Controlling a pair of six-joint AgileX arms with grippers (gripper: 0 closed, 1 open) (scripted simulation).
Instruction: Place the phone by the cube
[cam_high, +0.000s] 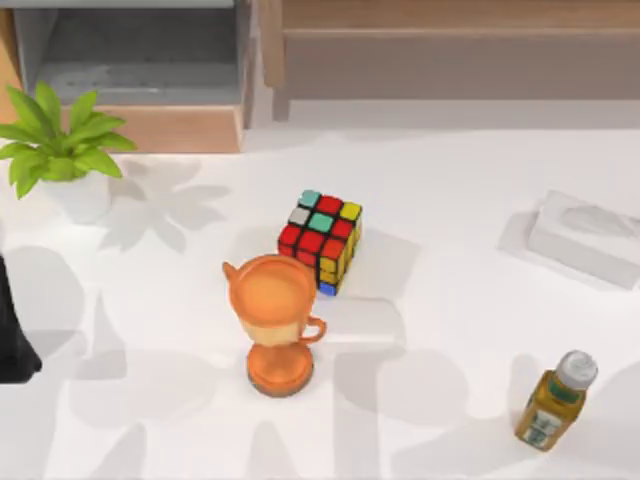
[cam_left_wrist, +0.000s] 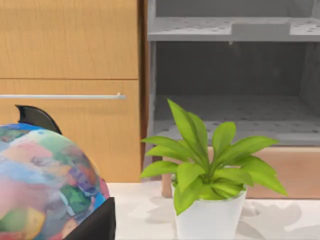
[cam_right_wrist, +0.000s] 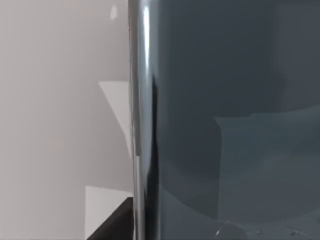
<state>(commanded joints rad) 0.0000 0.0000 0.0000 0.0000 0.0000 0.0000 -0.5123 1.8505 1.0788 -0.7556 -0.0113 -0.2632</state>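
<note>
White table, seen from above, crossed by soft grey shadows. The cube sits near the table's centre, toward the far edge, its top face showing red, teal, yellow and white stickers. Just in front of it, toward the near edge, stands an orange trophy cup, upright on its round base. A potted green plant in a white pot occupies the far left corner; a pale tissue box lies at the right edge; a small juice bottle with a white cap stands near the near right corner. Beyond the far edge are a wooden cabinet with a grey open shelf and a wooden bench-like unit.

Left arm: a dark form at the table's left edge, parked. Its wrist view shows the plant, the shelving and a multicoloured globe.

Right wrist view: the phone, a dark glossy slab with silvery edge, very close to the camera. Whether the right gripper's fingers are closed on it cannot be told.
</note>
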